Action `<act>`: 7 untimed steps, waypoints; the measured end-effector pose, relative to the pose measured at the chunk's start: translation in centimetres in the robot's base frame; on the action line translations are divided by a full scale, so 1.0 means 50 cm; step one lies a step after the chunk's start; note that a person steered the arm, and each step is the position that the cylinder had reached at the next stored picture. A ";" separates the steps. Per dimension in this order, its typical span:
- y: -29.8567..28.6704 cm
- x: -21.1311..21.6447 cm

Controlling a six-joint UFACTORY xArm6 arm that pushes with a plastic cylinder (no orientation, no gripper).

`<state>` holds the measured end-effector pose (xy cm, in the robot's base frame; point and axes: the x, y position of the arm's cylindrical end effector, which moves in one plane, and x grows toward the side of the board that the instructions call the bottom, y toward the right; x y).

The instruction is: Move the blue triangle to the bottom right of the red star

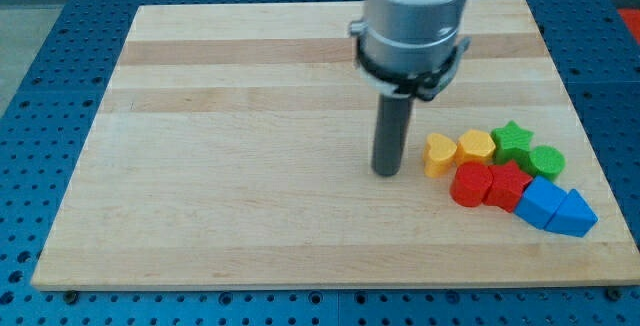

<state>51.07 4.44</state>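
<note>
Camera view, read from its left: bare pale wooden desk [250, 166] on a blue perforated base, nothing on that half. Near the middle, dark rod hanging from a grey cylindrical mount, my tip [387, 173] down on the wood, just left of the block cluster and apart from every block; no gripper on this arm, so nothing held, only pushing possible.

Next, right of the tip: yellow heart-like block [438, 154], then yellow hexagonal block [476, 147], green star block [513, 139] and a round green block [546, 161] along the cluster's upper edge. Below: red rounded block [469, 185] touching red star block [508, 184], then blue cube-like block [541, 204], and blue triangle block [573, 213] farthest right.

Blue triangle already at the red star's lower right, though with the blue cube between them; task probably near done or needing only a small nudge. Tight packing likely from pushing.

Upper arm cut off at the view's top. Red shapes hard to confirm, possibly otherwise; contact between neighbours not certain.
</note>
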 end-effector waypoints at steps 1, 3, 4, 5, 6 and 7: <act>-0.052 0.128; 0.033 0.216; 0.038 0.216; 0.150 0.217; 0.256 0.214; 0.360 0.214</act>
<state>61.77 22.47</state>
